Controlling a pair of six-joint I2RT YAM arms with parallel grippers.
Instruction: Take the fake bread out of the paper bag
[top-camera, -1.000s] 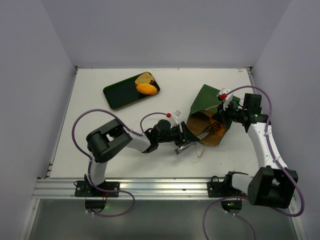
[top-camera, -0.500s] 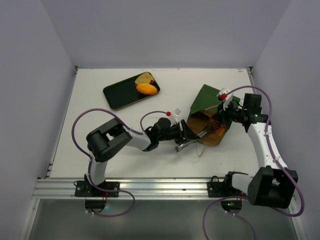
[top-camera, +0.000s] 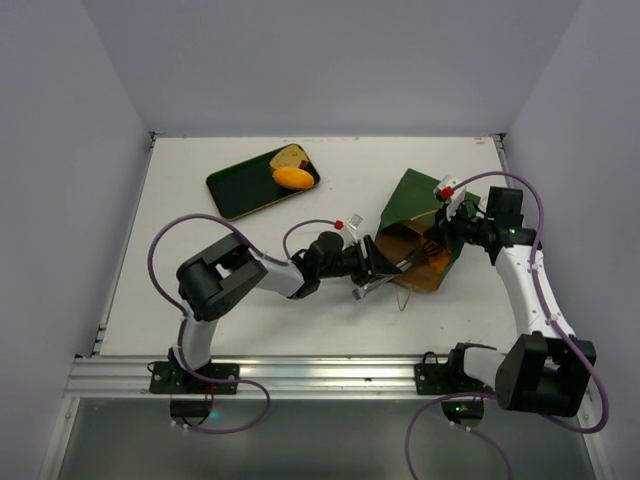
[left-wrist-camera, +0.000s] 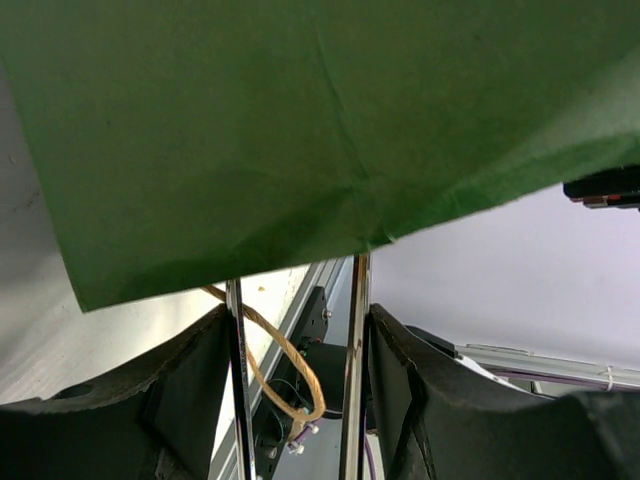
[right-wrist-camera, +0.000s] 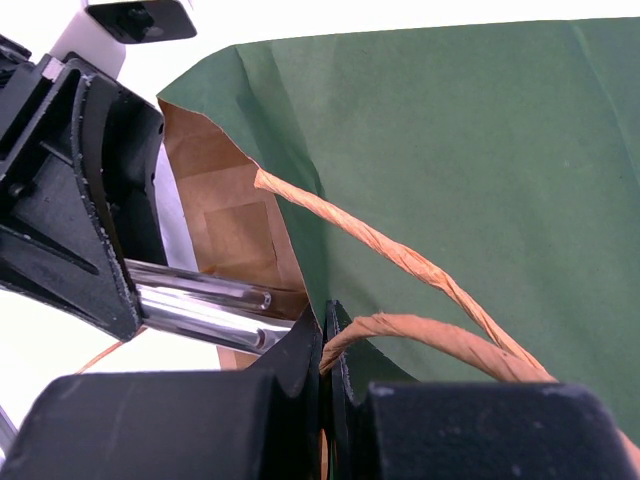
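The left pincer (top-camera: 392, 272), part open and holding metal tongs, has the tray (top-camera: 238, 192) with an orange roll (top-camera: 292, 178) and brown slice (top-camera: 291, 155) well off to its rear left. Straight ahead lies the paper bag (top-camera: 414, 203) on the tabletop (top-camera: 200, 170), mouth at the tips, length running away; an orange fake bread shows inside. The right pincer (top-camera: 436, 240) pinches the far rim.

Tips of tongs hidden behind paper bag (left-wrist-camera: 300, 130) wall, left wrist view. Bag's inside mostly out of sight. Right wrist: bag cut by right and bottom edges, string handle (right-wrist-camera: 400, 260) runs off lower right. On tray (top-camera: 238, 190), fake bread (top-camera: 292, 177) too small to sort.
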